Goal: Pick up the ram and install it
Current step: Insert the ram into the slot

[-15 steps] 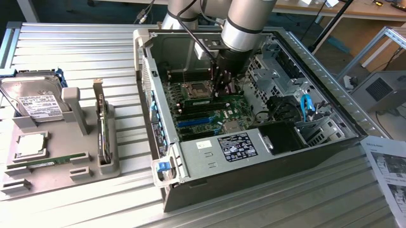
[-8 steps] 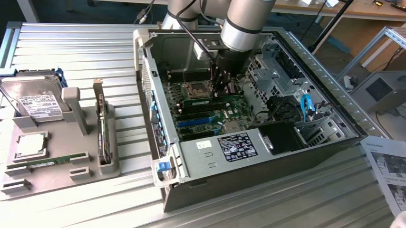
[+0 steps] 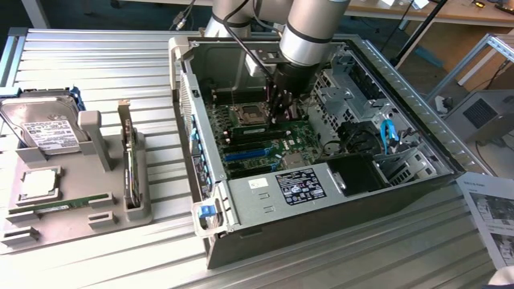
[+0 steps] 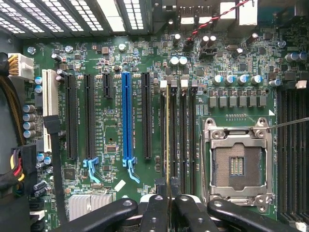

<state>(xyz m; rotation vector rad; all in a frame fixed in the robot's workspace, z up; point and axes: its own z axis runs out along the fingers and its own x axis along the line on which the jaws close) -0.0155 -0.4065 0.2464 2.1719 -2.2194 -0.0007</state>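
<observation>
My gripper (image 4: 167, 200) reaches down into the open computer case (image 3: 265, 211), over the motherboard (image 4: 120, 121). It is shut on the ram (image 4: 167, 140), a thin green stick seen edge-on between the black fingers (image 4: 153, 212). The ram stands in line with the first of the long black memory slots (image 4: 182, 140) beside the empty processor socket (image 4: 236, 164). I cannot tell whether it is pressed home in its slot. In the exterior view the gripper (image 3: 278, 114) hangs below the silver arm, with the ram (image 3: 257, 130) lying along the slots under it.
A grey tray (image 3: 112, 211) at the exterior view's left holds a hard drive (image 3: 44, 126), a square silver chip (image 3: 38, 183), another green stick (image 3: 62, 205) and an upright card (image 3: 129, 162). Drive cages (image 3: 353, 90) and cables (image 3: 357, 138) crowd the case's right side.
</observation>
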